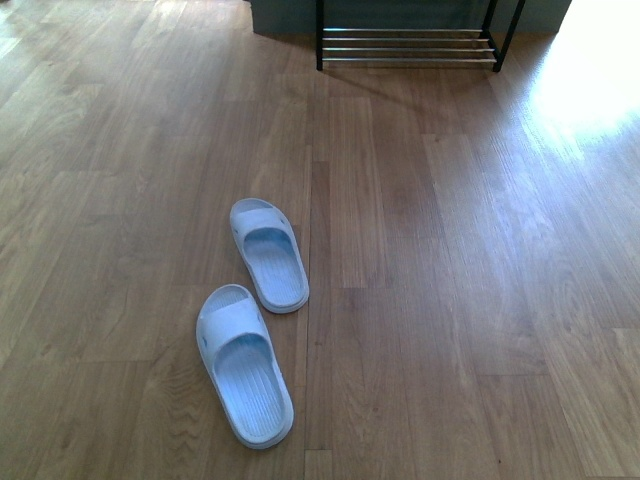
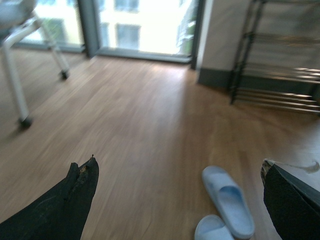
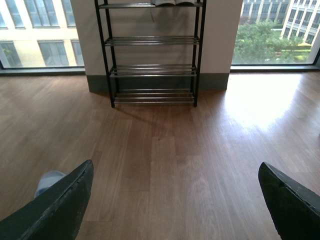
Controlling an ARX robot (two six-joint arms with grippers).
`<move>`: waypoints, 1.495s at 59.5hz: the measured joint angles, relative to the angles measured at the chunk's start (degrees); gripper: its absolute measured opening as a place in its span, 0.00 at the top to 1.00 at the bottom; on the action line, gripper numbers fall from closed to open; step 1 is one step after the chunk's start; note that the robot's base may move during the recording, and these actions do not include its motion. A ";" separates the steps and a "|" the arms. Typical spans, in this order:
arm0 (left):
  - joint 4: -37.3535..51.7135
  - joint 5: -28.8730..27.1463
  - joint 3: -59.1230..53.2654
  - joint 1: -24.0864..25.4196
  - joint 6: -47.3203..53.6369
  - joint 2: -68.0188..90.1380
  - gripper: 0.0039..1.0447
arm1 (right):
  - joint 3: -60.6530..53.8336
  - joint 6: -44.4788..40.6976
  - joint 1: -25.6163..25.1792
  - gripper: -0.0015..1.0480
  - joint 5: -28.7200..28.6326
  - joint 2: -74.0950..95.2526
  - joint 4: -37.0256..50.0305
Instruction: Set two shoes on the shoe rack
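Two pale blue slides lie on the wooden floor in the front view, one farther (image 1: 269,253) and one nearer (image 1: 243,363), toes pointing toward the rack. The shoe rack (image 1: 408,47), black-framed with chrome bars, stands against the far wall; only its lowest tier shows there. In the right wrist view the rack (image 3: 152,52) shows several tiers, with something lying on the top one. My left gripper (image 2: 180,172) hangs open above the floor with a slide (image 2: 229,200) between its fingers' line of sight. My right gripper (image 3: 175,175) is open over bare floor; a slide's edge (image 3: 47,181) peeks beside one finger.
A white wheeled stand (image 2: 20,75) is off to one side in the left wrist view. Floor-to-ceiling windows (image 3: 277,32) flank the wall behind the rack. A bright sun patch (image 1: 590,80) lies on the floor right of the rack.
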 joint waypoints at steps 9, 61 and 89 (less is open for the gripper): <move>11.04 -3.65 4.13 -0.74 -7.78 24.20 0.09 | 0.00 0.00 0.00 0.09 -0.04 0.00 0.00; 24.41 8.15 59.49 -7.69 0.76 141.55 0.09 | 0.00 0.00 0.00 0.09 -0.04 0.00 0.00; 24.11 9.84 73.20 -9.53 6.05 155.64 0.09 | 0.00 0.00 0.00 0.09 -0.04 0.00 0.00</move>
